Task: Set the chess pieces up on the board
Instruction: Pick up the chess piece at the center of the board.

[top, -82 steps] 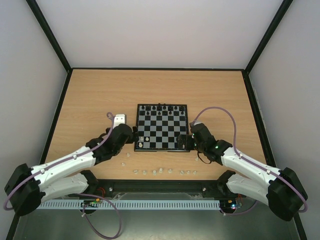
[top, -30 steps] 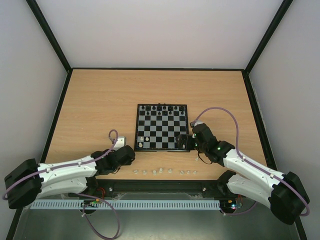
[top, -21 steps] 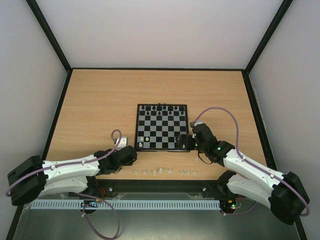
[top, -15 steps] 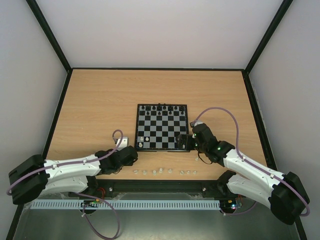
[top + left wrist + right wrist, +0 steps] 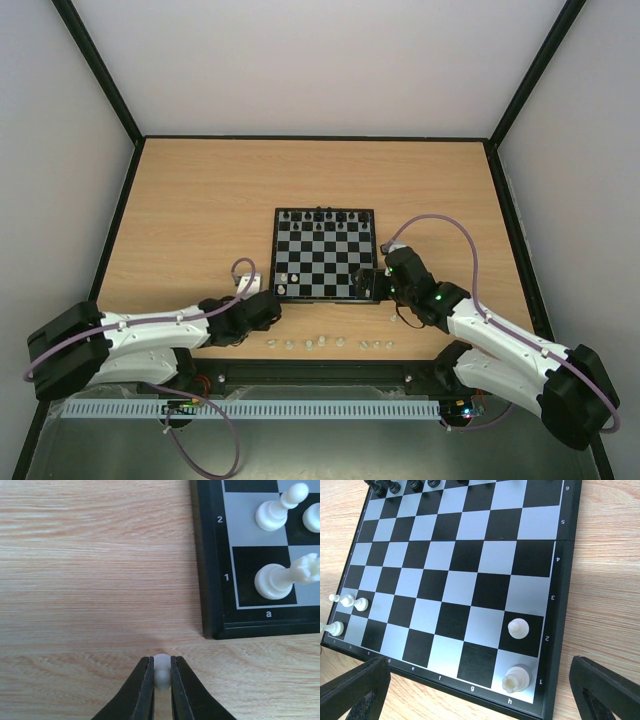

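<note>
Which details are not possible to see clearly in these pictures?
Left wrist view: the white piece in the left gripper; its fingers hide its kind.
Top view: loose white pieces before the board; too small to identify.
Right wrist view: black pieces; cut off by the top edge.

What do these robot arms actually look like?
The left arm and right arm are white tubes with black joints. A purple cable loops along each. The left gripper has slim black tapered fingers. A small green light sits on the right arm.
</note>
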`<state>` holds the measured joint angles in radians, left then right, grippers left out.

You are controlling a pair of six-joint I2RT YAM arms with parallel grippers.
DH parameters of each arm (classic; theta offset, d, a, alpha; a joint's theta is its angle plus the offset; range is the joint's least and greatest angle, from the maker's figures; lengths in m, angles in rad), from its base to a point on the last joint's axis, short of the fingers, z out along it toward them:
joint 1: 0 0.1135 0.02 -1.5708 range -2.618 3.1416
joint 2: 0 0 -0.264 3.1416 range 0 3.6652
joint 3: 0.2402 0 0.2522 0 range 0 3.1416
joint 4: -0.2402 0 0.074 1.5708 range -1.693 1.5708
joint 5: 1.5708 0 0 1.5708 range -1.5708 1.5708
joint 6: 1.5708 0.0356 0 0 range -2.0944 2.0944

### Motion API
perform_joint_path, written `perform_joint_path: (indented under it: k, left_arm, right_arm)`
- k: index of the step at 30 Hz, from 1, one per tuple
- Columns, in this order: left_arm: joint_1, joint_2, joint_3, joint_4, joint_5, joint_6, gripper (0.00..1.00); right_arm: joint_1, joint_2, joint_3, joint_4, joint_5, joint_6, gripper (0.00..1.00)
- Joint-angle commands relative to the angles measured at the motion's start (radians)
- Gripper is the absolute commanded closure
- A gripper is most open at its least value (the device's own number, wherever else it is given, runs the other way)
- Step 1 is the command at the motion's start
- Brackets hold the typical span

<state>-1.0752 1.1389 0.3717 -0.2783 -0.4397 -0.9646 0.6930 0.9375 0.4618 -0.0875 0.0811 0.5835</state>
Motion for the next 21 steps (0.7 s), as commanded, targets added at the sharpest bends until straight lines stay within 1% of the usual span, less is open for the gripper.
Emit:
perform_joint_path:
  k: [1, 6, 13, 18, 21]
  left_arm:
    - [-0.009, 0.029, 0.036, 0.005, -0.023, 0.014, 0.91]
    - [-0.022, 0.027, 0.061, -0.023, -0.036, 0.016, 0.91]
    - [-0.061, -0.035, 0.123, -0.133, -0.062, 0.005, 0.92]
    - [-0.068, -0.050, 0.198, -0.190, -0.064, 0.048, 0.92]
    - [-0.068, -0.036, 0.250, -0.193, -0.065, 0.086, 0.92]
  right_arm:
    - [-0.003, -0.008, -0.014, -0.005, -0.004, -0.011, 0.01]
    - [-0.004, -0.008, -0.014, -0.005, -0.003, -0.012, 0.01]
    - [-0.004, -0.002, -0.014, -0.004, -0.003, -0.011, 0.01]
    - [-0.003, -0.005, -0.013, -0.006, 0.004, -0.012, 0.01]
    - [-0.003, -0.011, -0.013, -0.009, 0.011, -0.011, 0.01]
